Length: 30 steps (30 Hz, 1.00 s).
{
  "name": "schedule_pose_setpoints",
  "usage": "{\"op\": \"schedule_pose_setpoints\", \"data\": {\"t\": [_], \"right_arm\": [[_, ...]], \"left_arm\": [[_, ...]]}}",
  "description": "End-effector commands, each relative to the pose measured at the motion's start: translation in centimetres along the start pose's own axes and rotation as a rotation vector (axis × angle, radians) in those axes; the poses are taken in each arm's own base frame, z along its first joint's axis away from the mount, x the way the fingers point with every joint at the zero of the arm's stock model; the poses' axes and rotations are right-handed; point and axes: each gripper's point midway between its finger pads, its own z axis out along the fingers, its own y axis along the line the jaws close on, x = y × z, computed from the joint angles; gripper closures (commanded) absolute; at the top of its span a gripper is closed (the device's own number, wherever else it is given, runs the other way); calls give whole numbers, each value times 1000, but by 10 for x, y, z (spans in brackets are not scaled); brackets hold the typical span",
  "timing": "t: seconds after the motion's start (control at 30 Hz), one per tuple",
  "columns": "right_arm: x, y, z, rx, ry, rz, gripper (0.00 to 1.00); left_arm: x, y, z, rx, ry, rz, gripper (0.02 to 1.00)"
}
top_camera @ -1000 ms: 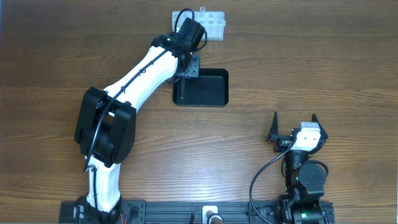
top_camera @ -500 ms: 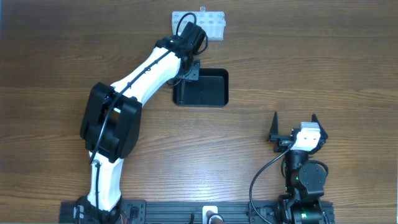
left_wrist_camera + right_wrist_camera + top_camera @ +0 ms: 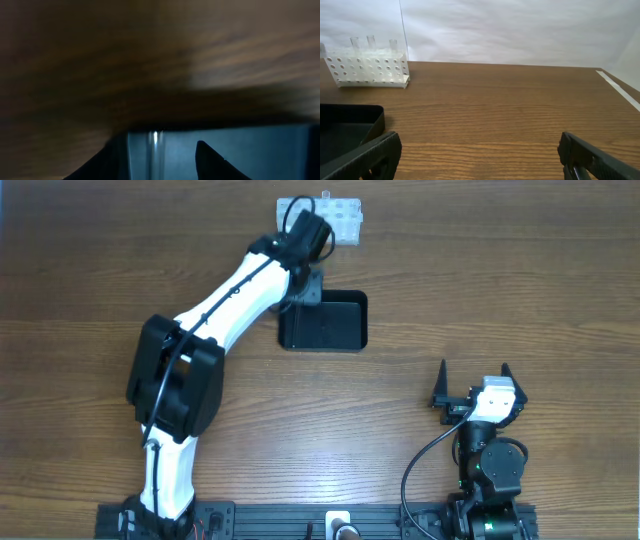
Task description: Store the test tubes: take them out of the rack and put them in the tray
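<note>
Far left first: left arm up across the tabletop point(image 3: 80, 260), left hand point(image 3: 161, 144) low inside the black tray point(image 3: 345, 320), at its left end. Fingers point(image 3: 210, 162) parted wider than the single test tube point(image 3: 155, 154) between them, so reads as released, not clamped. Too blurred to tell contact between glass and either finger, or between glass and the tray floor.

Judged step: drop-off of one tube into the tray, at or right around let-go.

Next move, as a guess: straight lift out over the tray wall, then a short swing to the clear rack point(image 3: 345, 225), just beyond the tray's far edge, then line-up on another tube. Calls for a clean vertical exit, so no nudging the laid tube and no dragging the tray. Calls too for a narrow, gentle pinch on a thin glass top.

From the right wrist view: three standing tubes point(image 3: 370, 42) upright in the rack, so probably several trips left. Close spacing there, hence some risk of clipping a neighbour or tipping a light plastic rack on the pull. Best pulled straight up, not at an angle. In the way overall: only the tray wall and the neighbouring tubes.

Farther right: right hand point(image 3: 472, 380) parked by its own base, well apart from tray and rack, fingers spread wide, holding nothing. No obstruction from that side, and no obvious need for it in this step.
</note>
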Motion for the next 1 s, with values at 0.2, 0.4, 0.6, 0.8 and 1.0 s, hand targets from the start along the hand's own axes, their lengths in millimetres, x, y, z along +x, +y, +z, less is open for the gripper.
{"op": "schedule_pose_setpoints", "data": {"t": [0.2,0.4,0.6,0.8,1.0], "right_arm": [[1,-3,0,13,-1,-1,9],[1,-3,0,13,-1,-1,7],[1,-3,0,13,-1,-1,7],[1,-3,0,13,-1,-1,7],[1,-3,0,13,-1,-1,9]], "left_arm": [[-126,3,-114,-47,-517,-107,211],[-142,3,-93,-80,-575,-133,202],[-143,-3,-46,-99,-566,-133,178],[-145,-7,-19,-103,-574,-116,178],[-148,-10,-7,-108,-588,-90,183]]}}
